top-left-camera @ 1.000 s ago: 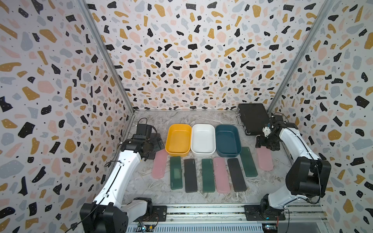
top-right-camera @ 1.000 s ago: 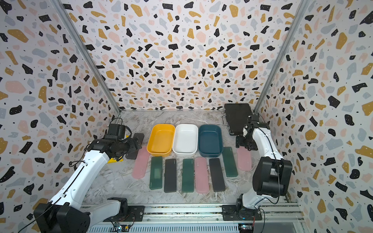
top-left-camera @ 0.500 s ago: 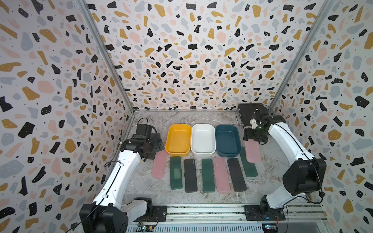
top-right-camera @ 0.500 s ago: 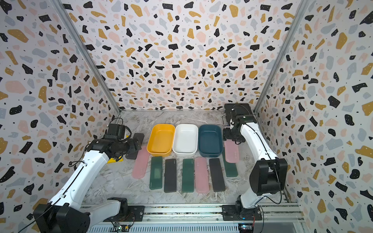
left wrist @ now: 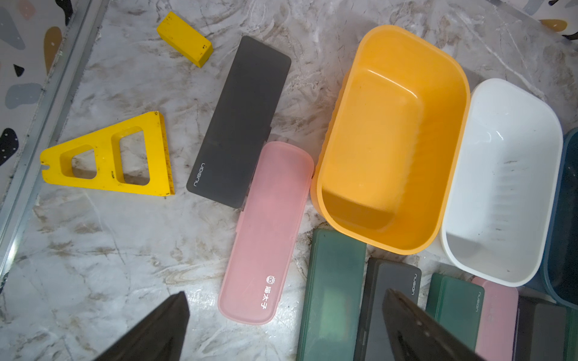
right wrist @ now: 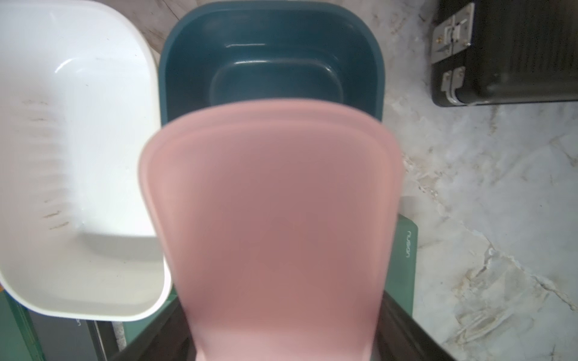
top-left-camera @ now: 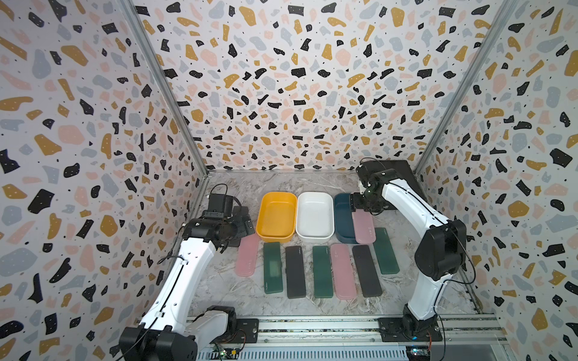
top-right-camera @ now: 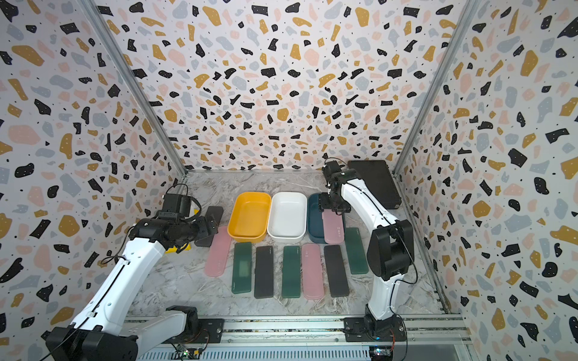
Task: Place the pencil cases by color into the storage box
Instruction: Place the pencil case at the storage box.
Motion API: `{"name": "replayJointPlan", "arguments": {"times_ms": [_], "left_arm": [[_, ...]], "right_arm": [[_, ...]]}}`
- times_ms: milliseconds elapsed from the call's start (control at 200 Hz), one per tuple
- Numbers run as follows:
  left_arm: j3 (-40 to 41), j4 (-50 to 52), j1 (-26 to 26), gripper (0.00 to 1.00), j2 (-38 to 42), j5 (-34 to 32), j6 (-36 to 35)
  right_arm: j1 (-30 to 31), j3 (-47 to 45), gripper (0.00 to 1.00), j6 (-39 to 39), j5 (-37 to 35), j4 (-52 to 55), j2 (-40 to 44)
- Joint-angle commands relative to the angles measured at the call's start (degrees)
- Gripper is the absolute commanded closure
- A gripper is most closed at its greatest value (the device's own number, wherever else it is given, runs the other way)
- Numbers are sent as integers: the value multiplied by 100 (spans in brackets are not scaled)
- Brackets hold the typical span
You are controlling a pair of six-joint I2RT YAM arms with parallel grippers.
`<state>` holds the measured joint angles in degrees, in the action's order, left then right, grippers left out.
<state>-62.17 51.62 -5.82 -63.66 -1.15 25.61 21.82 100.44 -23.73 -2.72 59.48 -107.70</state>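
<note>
Left gripper (left wrist: 284, 295): jaws spread wide, nothing between them, hovering by the tabletop's (top-left-camera: 219, 290) left edge over a flat matte black pencil case (left wrist: 240, 122). Between that case and the left edge lie a flat yellow triangular plate (left wrist: 106, 159) with two cut-outs and a yellow rectangular block (left wrist: 184, 39).

Just beside the black one, a flat matte pink pencil case (top-left-camera: 248, 254) is the first in the row across mid-tabletop. Next in the row, all flat, side by side, long axes toward the far edge: left dark green case (top-left-camera: 272, 267), middle black case (top-left-camera: 295, 271), middle dark green case (top-left-camera: 323, 271), middle pink case (top-left-camera: 343, 270), right black case (top-left-camera: 366, 270), right dark green case (top-left-camera: 386, 251).

Behind the row, three rounded rectangular plastic bins are packed side by side: yellow bin (top-left-camera: 275, 237), white bin (top-left-camera: 314, 237), dark blue bin (top-left-camera: 342, 225).

Right gripper (top-left-camera: 362, 212): clamped on the far end of the third pink case (top-left-camera: 363, 227), holding it above the dark blue bin's right half. The case's near end sticks out past the bin's near rim. Cannot tell if case touches bin.

A black ribbed briefcase (top-right-camera: 373, 184) with metal latches sits in the far right corner.
</note>
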Motion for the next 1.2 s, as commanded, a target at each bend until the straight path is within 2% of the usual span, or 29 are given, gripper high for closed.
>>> {"name": "replayJointPlan", "arguments": {"times_ms": [0, 440, 796, 1196], "left_arm": [[-214, 192, -38, 0, 62, 53, 164], [-159, 392, -82, 0, 121, -122, 518], [-190, 534, -85, 0, 83, -165, 333], [-146, 587, -82, 0, -21, -341, 76]], "right_arm": [[150, 476, 40, -237, -123, 104, -144], [619, 2075, 41, -497, -107, 346, -1326], [392, 1921, 41, -140, -534, 521, -1270], [26, 1926, 41, 76, -435, 512, -1681]]}}
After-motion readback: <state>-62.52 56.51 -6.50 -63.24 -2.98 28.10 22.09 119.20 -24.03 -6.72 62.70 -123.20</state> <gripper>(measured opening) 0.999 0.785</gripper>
